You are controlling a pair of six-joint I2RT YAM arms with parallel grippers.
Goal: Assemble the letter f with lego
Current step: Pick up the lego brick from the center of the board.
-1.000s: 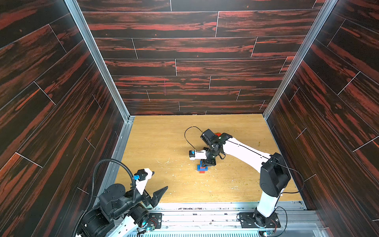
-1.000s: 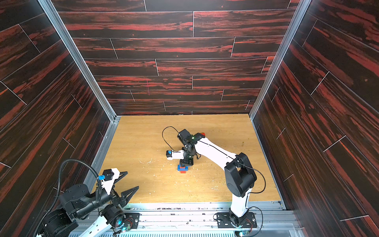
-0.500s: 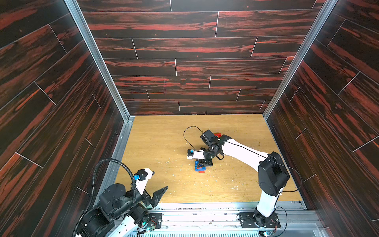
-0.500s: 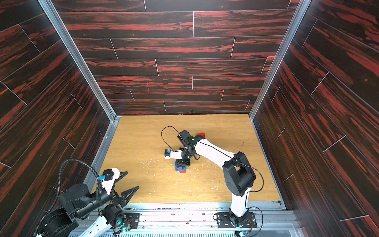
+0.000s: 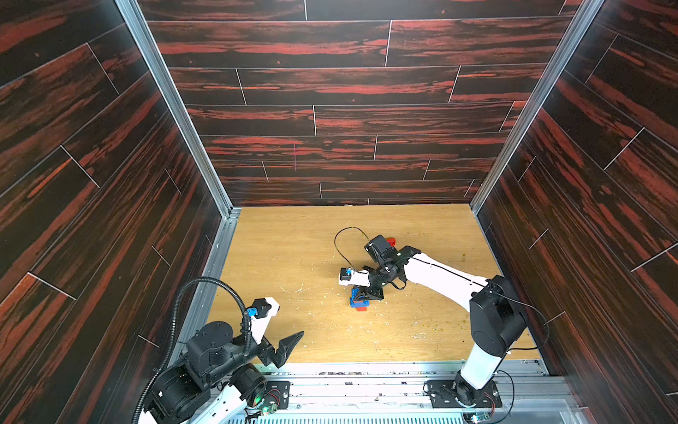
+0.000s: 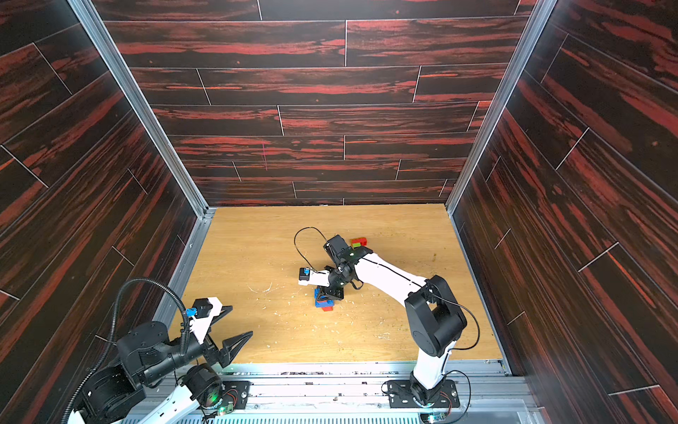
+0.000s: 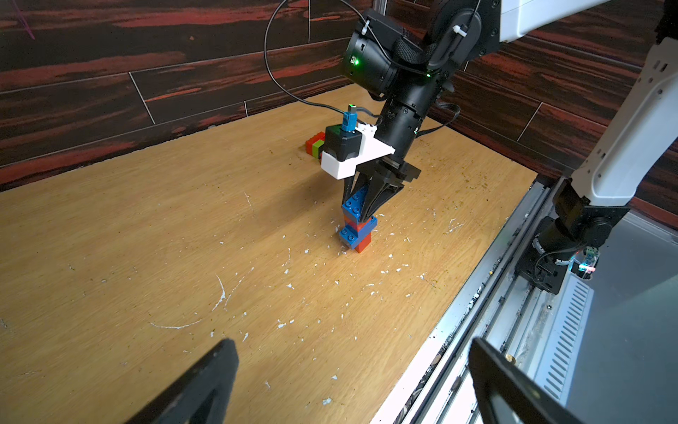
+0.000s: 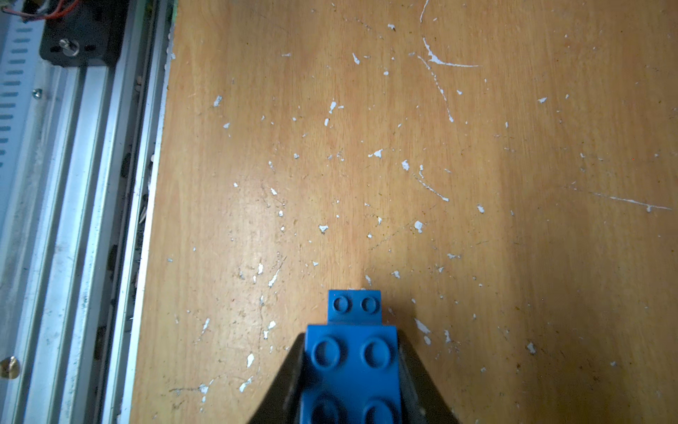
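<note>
A small lego stack (image 7: 356,229) of blue and red bricks stands mid-table, showing in both top views (image 5: 358,301) (image 6: 323,301). My right gripper (image 7: 367,211) points down on it and is shut on its top blue brick (image 8: 352,363), one black finger (image 8: 408,367) on each side. A lower blue brick (image 8: 354,306) juts out beneath. Red and lime green bricks (image 6: 358,242) (image 7: 314,145) lie joined behind the right wrist. My left gripper (image 6: 238,325) (image 7: 352,363) hovers open and holds nothing, near the table's front left corner.
The wooden table (image 5: 293,257) is scratched and flecked with white chips. Dark wood-pattern walls (image 5: 330,121) close it in on three sides. A metal rail (image 5: 367,370) with both arm bases runs along the front edge. A black cable (image 5: 341,238) loops off the right wrist.
The right arm swayed slightly left and back again, still gripping the top blue brick on the stack. The left arm has shifted slightly right.
</note>
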